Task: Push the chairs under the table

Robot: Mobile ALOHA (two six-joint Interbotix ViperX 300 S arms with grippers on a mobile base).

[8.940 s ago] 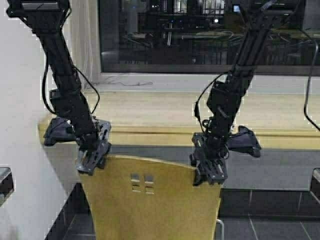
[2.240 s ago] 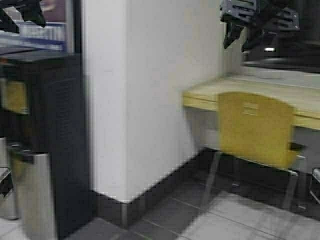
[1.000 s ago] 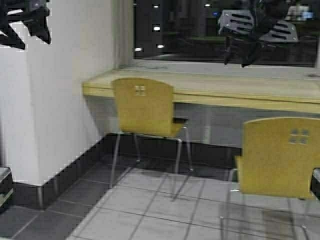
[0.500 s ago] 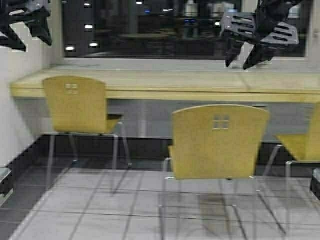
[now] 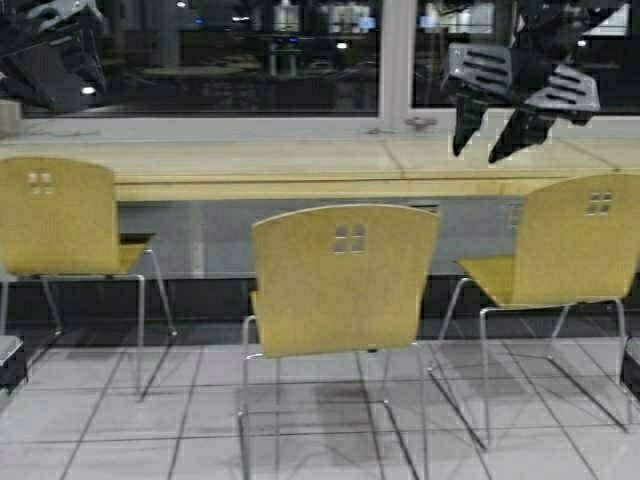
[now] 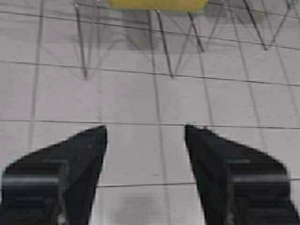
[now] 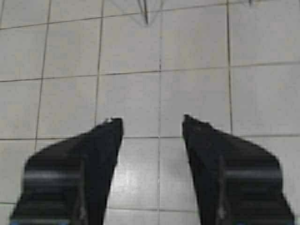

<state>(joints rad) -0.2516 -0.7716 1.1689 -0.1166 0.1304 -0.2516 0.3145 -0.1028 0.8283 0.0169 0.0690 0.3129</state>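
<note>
Now the robot has driven rightward; three chairs (image 5: 340, 280) show, both hands (image 5: 495, 125) wide, empty.

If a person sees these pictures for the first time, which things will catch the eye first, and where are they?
Three yellow-tan plywood chairs with chrome legs stand on the pale tiled floor: the middle chair out from the long pale-wood counter table, the left chair closer in, the right chair turned at an angle. The black left gripper and right gripper hang open, high before the dark window.
</note>
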